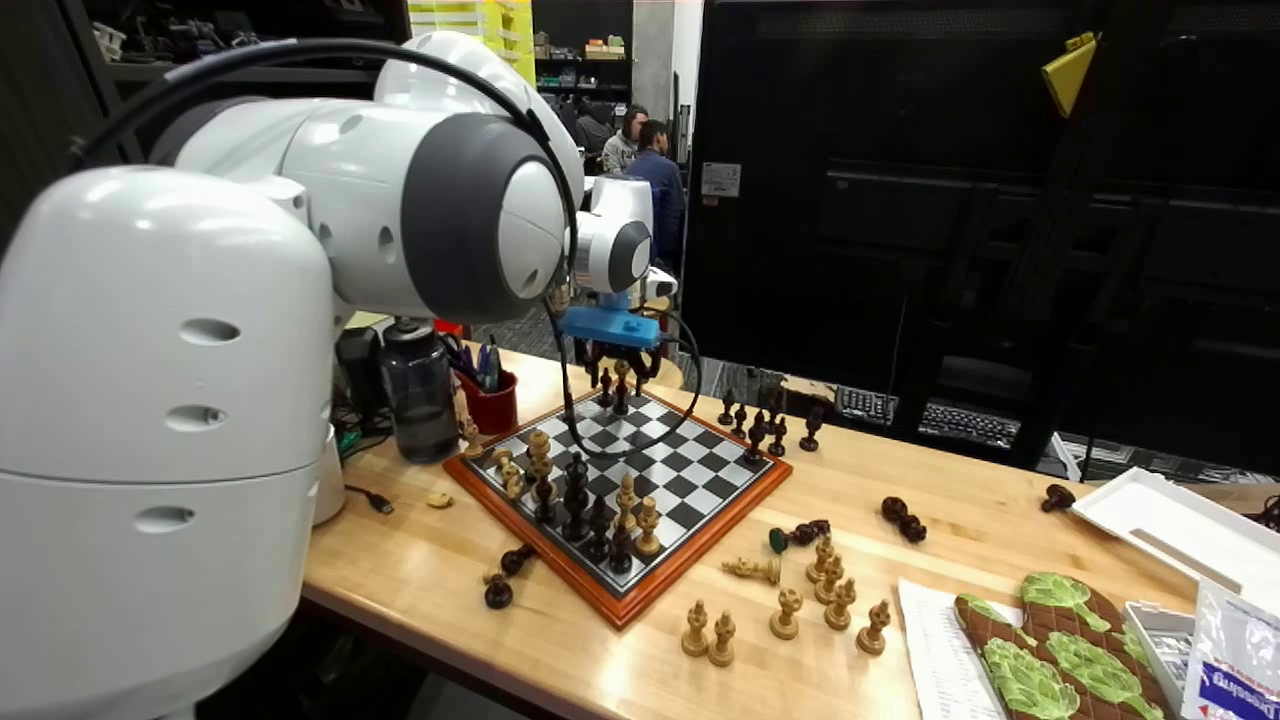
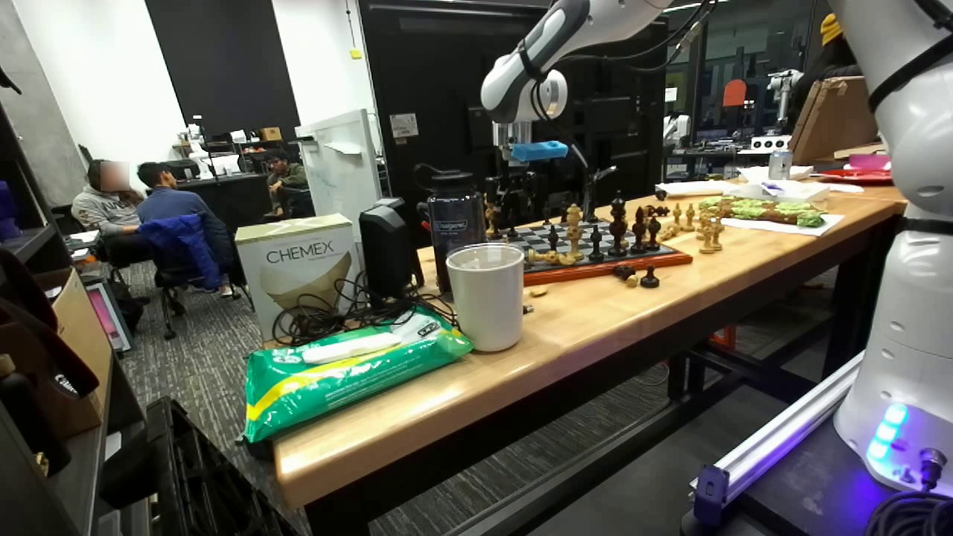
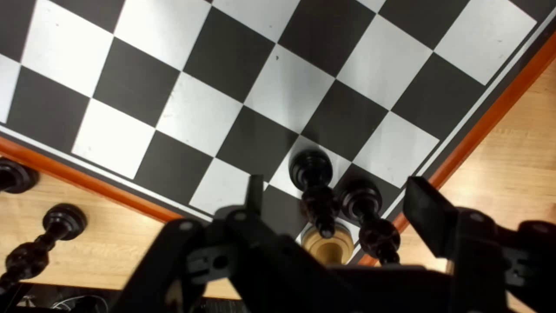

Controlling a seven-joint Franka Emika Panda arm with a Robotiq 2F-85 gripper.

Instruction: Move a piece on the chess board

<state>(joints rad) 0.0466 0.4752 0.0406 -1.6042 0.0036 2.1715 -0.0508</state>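
Note:
The black-and-white chess board shows its reddish-brown frame in both exterior views and in the wrist view. My gripper is open at the board's far corner. Two upright dark pieces, one further in and one near the edge, stand between its fingers with no visible finger contact. A light piece's round base shows behind them; its top is hidden by the gripper. In an exterior view the gripper is low over these pieces. Several light and dark pieces stand at the near corner.
Dark pieces stand beyond the board's edge. Light pieces and fallen dark ones lie off the board. A bottle, a red pen cup, a white mug and a patterned mitt are on the table.

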